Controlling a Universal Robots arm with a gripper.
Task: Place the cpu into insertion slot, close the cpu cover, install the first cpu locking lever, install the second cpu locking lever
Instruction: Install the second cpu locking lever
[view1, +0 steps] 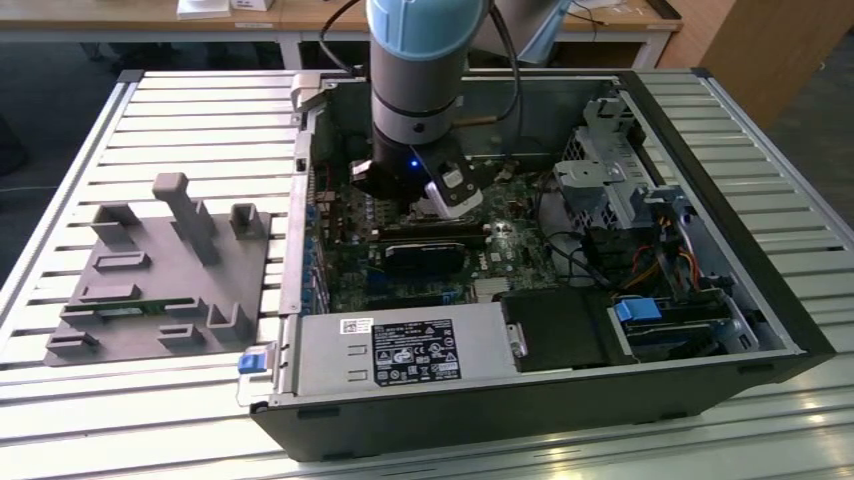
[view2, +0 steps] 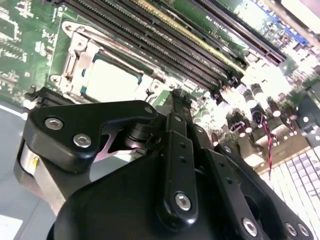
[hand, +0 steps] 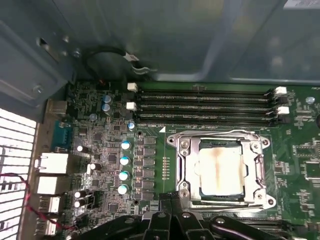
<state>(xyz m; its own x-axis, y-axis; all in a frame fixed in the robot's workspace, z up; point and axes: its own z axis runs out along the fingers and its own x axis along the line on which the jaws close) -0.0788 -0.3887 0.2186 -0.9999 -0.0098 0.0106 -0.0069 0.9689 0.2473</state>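
**CPU seated, cover down**

Inside the open computer case (view1: 747, 300), the cpu (hand: 221, 170) lies in the insertion slot (hand: 186, 172) on the green motherboard (hand: 150, 145), with the cpu cover (hand: 260, 170) lying flat around it. The gripper (hand: 171, 200), jaws pressed together and empty, hangs just beside the socket's edge, opposite the memory slots (hand: 205, 107).

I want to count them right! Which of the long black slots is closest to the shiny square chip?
The memory slot bordering the cpu cover around the cpu. The other three lie farther off, toward the grey case wall.
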